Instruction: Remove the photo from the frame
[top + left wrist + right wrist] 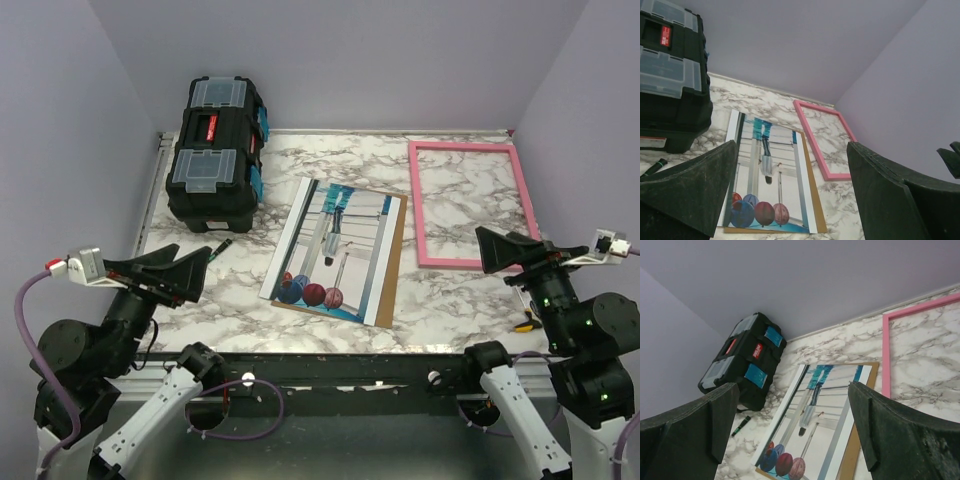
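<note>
The thin rectangular photo (335, 250), pale blue-white vertical structures inside white margins, lies flat and face up near the middle of the white-and-grey marble-patterned table (200, 305). Its long axis runs from the near edge toward the far wall, with the far end leaning a little to the right. The end with the red and blue balls points toward the arm bases. It rests on a plain brown backing board (399, 235), which shows as a strip along its right side and a sliver at its near edge. The thin pink rectangular frame (414, 205) lies flat to the right of the photo, its long axis also running near to far, and the marble shows through its opening. The board's far right corner sits just beside the frame's left rail; whether they touch cannot be told. A black plastic toolbox (215, 150) with clear-lidded compartments on top and teal latches stands at the far left of the table with its lids down, its contents hidden. A small black marker with a green tip (221, 247) lies just in front of it. The left gripper (195, 265) hovers above the near left of the table, its jaws spread wide and holding nothing. The right gripper (485, 250) hangs over the frame's near right corner, likewise spread and holding nothing.
</note>
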Motion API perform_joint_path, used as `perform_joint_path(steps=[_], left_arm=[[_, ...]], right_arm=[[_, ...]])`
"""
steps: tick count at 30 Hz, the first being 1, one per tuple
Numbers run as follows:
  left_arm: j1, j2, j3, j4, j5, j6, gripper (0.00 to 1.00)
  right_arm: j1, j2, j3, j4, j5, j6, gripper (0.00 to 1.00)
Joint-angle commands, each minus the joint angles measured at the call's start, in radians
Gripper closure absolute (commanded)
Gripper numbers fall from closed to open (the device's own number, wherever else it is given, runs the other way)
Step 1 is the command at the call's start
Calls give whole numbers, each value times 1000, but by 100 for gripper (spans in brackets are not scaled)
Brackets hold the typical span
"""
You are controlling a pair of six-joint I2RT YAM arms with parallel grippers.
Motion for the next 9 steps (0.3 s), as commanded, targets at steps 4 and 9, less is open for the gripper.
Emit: perform_joint_path(steps=[4, 9], left_arm=[[5, -24, 8, -46, -91, 52, 5], [6, -13, 0, -35, -90, 53, 5]], right_arm=[[0, 13, 81, -50, 73, -19, 0], [0, 77, 107, -103, 68, -37, 0]])
